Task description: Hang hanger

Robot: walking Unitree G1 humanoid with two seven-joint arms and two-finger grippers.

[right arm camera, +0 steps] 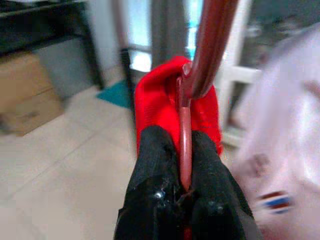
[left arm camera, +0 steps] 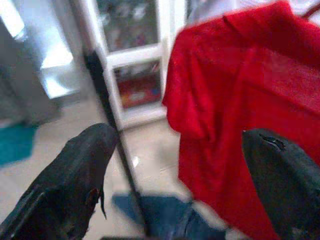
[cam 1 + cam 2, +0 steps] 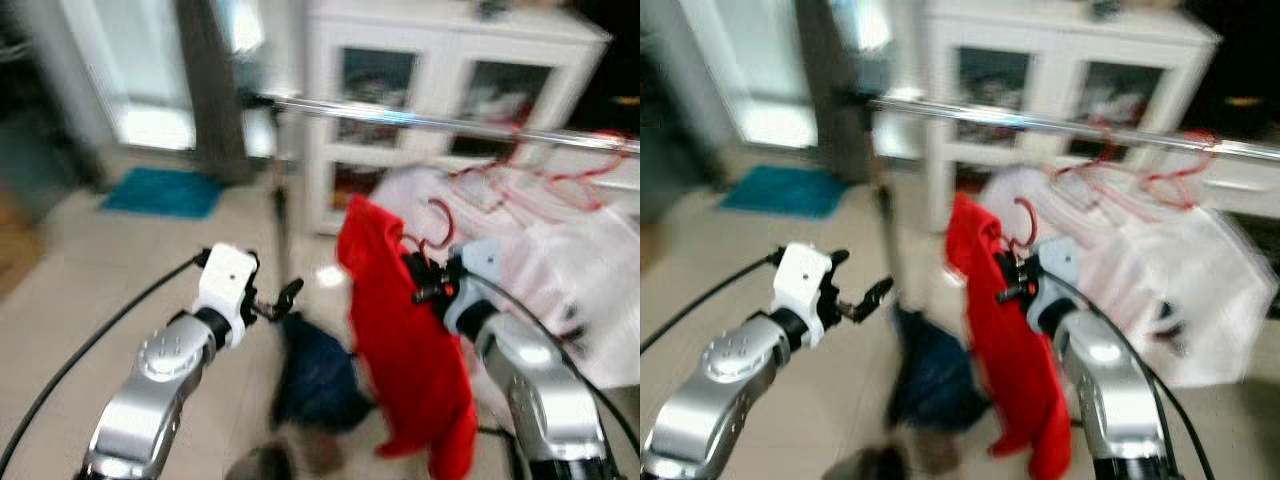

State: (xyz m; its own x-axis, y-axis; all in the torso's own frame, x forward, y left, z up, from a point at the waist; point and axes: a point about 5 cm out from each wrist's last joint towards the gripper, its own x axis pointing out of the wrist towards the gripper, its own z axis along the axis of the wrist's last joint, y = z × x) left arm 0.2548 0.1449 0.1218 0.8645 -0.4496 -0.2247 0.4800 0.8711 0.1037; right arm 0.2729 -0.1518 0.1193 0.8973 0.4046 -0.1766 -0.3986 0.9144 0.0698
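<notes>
A red shirt hangs on a red hanger, whose hook curls up just below the silver clothes rail. My right gripper is shut on the hanger's neck, and its black fingers pinch the red wire from both sides. My left gripper is open, held left of the shirt with nothing between its fingers. Other red hangers hang on the rail with white garments.
A white glass-door cabinet stands behind the rail. The rack's dark upright post rises between my arms. A dark blue garment lies on the tiled floor, and a teal mat lies at the far left.
</notes>
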